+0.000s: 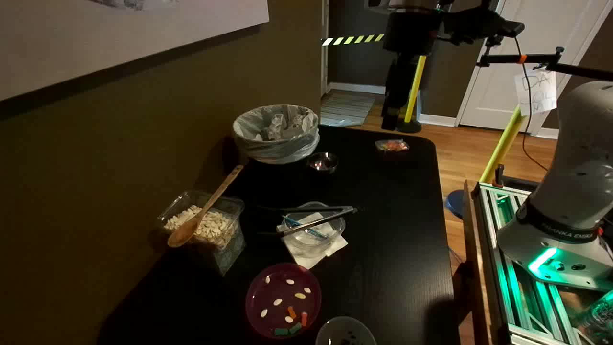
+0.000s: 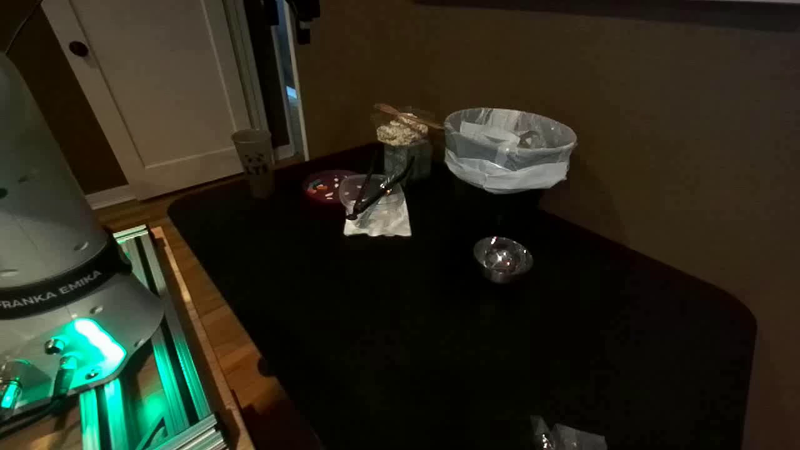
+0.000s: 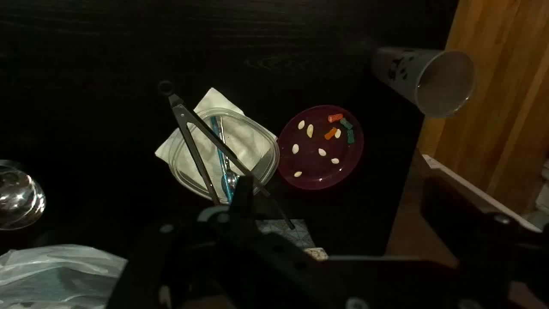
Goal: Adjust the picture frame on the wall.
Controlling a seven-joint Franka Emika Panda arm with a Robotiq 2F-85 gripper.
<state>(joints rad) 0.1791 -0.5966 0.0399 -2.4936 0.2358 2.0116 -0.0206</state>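
The picture frame (image 1: 143, 36) is a large pale panel with a dark lower edge, high on the olive-brown wall (image 1: 119, 143). An exterior view cuts off its top and left. Another exterior view has only a sliver of its lower edge at the top right, above the wall (image 2: 656, 125). Whether it hangs level I cannot tell. My gripper (image 1: 390, 120) is dark, points down over the far part of the table, and is apart from the frame. Its fingertips also show at the top (image 2: 287, 25). In the wrist view my gripper (image 3: 339, 182) has its fingers wide apart, with nothing between them.
The black table (image 1: 383, 215) stands along the wall. It bears a lined bin (image 1: 278, 139), a metal bowl (image 2: 503, 259), a seed container with a wooden spoon (image 1: 203, 225), tongs over a clear tub (image 3: 223, 154), a purple plate (image 3: 319, 146) and a cup (image 3: 444, 83).
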